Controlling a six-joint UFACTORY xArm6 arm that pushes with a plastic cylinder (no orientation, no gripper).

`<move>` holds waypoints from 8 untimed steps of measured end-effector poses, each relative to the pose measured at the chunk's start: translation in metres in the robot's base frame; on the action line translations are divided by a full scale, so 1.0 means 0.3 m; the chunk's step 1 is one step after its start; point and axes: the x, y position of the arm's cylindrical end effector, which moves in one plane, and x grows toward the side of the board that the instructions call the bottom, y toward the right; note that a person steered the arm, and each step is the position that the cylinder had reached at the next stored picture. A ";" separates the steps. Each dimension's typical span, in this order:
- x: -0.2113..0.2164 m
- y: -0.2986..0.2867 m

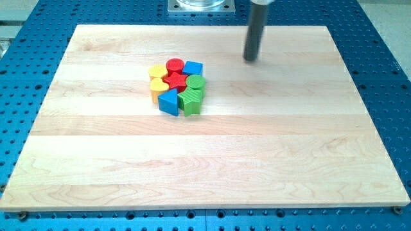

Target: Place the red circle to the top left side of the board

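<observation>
- The blocks sit packed together left of the table's [96, 167] centre, touching.
- The red circle [174, 64] is at the cluster's top edge, between a yellow block [157, 71] and a blue cube [192, 67].
- My tip [250, 59] stands well apart to the view's right, touching no block; this end effector is a plain rod, holding nothing.

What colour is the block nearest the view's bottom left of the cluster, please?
Blue, seen in the camera view.
</observation>
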 end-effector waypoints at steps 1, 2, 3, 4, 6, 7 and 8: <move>0.063 -0.295; 0.269 -0.429; 0.337 -0.370; 0.349 -0.465; 0.430 -0.595; 0.473 -0.687; 0.376 -0.660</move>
